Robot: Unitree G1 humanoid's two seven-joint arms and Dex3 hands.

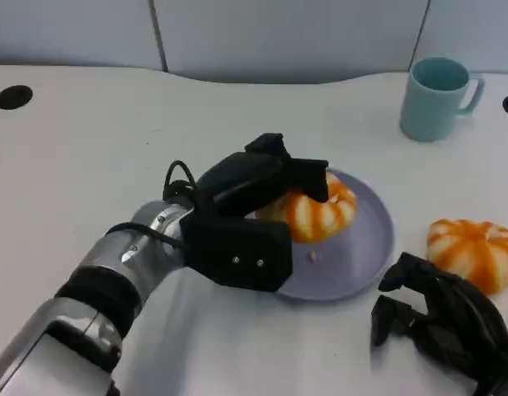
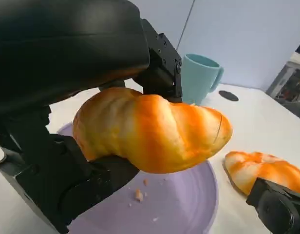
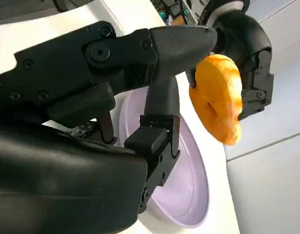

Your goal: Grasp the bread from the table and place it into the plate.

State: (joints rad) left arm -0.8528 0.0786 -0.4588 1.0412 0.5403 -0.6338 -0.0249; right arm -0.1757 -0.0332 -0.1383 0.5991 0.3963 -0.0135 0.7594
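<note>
My left hand [image 1: 254,198] grips an orange-and-white striped bread [image 1: 320,216] and holds it just above the lavender plate [image 1: 353,256]. In the left wrist view the bread [image 2: 150,129] hangs between the black fingers over the plate [image 2: 179,204], where a few crumbs lie. The right wrist view shows the same bread [image 3: 218,97] held by the left hand [image 3: 252,44] above the plate [image 3: 184,180]. My right hand [image 1: 439,322] sits at the table's near right with its fingers apart, holding nothing. A second striped bread [image 1: 477,252] lies on the table right of the plate, just beyond the right hand.
A light teal mug [image 1: 435,97] stands at the back right, behind the plate, and also appears in the left wrist view as the mug [image 2: 198,78]. Dark round holes mark the table at the far left [image 1: 13,96] and far right edges. A pale wall panel closes the back.
</note>
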